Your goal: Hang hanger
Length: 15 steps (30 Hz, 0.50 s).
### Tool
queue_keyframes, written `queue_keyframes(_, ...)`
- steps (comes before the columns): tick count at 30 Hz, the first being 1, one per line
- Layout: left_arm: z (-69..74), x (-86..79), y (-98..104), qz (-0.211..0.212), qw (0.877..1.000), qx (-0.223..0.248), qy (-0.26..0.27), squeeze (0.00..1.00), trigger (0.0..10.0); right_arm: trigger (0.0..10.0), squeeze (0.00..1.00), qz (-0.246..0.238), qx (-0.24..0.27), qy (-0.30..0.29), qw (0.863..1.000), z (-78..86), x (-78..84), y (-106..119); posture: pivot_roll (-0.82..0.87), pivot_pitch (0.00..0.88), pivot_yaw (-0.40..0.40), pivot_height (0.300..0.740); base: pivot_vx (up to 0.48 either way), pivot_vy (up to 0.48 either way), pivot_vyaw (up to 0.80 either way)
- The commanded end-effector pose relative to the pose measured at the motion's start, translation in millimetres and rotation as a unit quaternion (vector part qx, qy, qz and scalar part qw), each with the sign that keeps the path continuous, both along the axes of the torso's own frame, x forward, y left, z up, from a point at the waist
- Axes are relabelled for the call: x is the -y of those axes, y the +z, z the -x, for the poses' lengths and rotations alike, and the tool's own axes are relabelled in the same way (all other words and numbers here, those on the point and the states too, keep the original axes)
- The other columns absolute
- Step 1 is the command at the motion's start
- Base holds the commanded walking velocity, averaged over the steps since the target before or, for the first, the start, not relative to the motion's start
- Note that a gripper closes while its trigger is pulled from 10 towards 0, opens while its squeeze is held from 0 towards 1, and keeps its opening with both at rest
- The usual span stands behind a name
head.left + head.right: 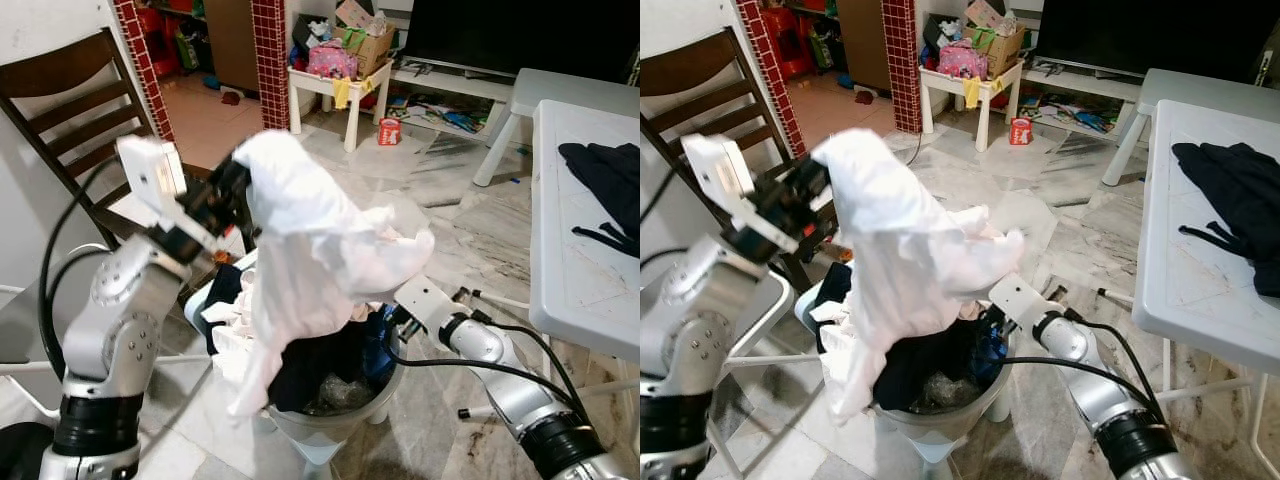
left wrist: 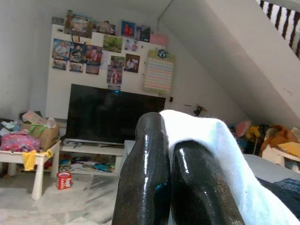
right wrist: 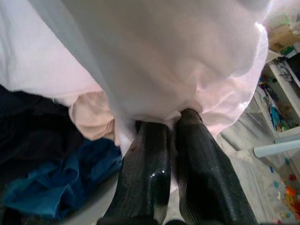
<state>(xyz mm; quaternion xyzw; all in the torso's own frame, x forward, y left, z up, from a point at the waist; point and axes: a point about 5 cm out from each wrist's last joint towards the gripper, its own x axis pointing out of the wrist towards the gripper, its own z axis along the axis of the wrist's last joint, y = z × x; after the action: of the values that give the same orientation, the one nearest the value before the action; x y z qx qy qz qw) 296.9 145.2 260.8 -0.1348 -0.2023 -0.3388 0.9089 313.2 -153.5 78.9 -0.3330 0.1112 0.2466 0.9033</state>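
A white worktop (image 1: 580, 250) stands off to the right of the right claw, with a black garment (image 1: 608, 190) lying on it. A dark wooden chair (image 1: 70, 110) sits behind the left claw. Between the two arms stands a basket (image 1: 320, 425) stuffed with laundry: dark clothes, a blue cloth (image 3: 42, 187), and pale pieces spilling over its rim.

A white shirt (image 1: 310, 250) hangs over the basket, stretched between both claws. The left claw (image 1: 235, 180) is raised above the basket with its fingers (image 2: 145, 173) pressed together, pinching the shirt's top edge so the cloth drapes down from it. The right claw (image 3: 171, 119) is lower, just beside the basket's rim, its fingers closed on the shirt's lower part, which bunches above them. The blue cloth lies in the basket just below the right claw.

No hanger can be made out in these views.
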Motion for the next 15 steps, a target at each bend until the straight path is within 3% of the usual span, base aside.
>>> queue_keyframes(1, 5.9, -9.5, 16.4, 0.007, 0.999, 0.038, 0.019, 0.00, 0.0, 10.0, 0.00, 0.011, -0.032, -0.024, 0.999, 4.8, 10.5, -14.6, -0.05, 0.000, 0.023, 0.740, 0.000, 0.000, 0.00)
queue_keyframes(4, -0.5, -18.9, -30.9, -0.045, 0.996, -0.034, 0.069, 0.00, 0.0, 10.0, 0.00, 0.009, -0.044, -0.004, 0.999, 9.2, 5.2, -19.3, -0.05, 0.000, 0.026, 0.740, 0.000, 0.000, 0.00)
queue_keyframes(6, -0.6, -31.2, -67.4, -0.068, 0.987, -0.097, 0.112, 0.00, 0.0, 10.0, 0.00, 0.009, -0.049, 0.007, 0.999, 11.9, 5.4, -21.8, -0.05, 0.000, 0.025, 0.740, 0.000, 0.000, 0.00)
queue_keyframes(9, 0.6, -37.8, -83.6, -0.075, 0.980, -0.123, 0.135, 0.00, 0.0, 10.0, 0.00, 0.010, -0.052, 0.010, 0.999, 13.0, 7.0, -22.6, -0.06, 0.000, 0.022, 0.740, 0.000, 0.000, 0.00)
queue_keyframes(14, 7.6, -55.4, -123.9, -0.114, 0.955, -0.178, 0.209, 0.00, 0.0, 10.0, 0.00, 0.016, -0.068, 0.022, 0.997, 16.0, 13.9, -24.3, -0.06, 0.000, 0.010, 0.740, 0.000, 0.000, 0.00)
queue_keyframes(15, 8.6, -57.1, -128.0, -0.121, 0.952, -0.182, 0.217, 0.00, 0.0, 10.0, 0.11, 0.018, -0.073, 0.027, 0.997, 16.8, 15.4, -24.4, -0.06, 0.000, 0.010, 0.740, 0.000, 0.000, 0.00)
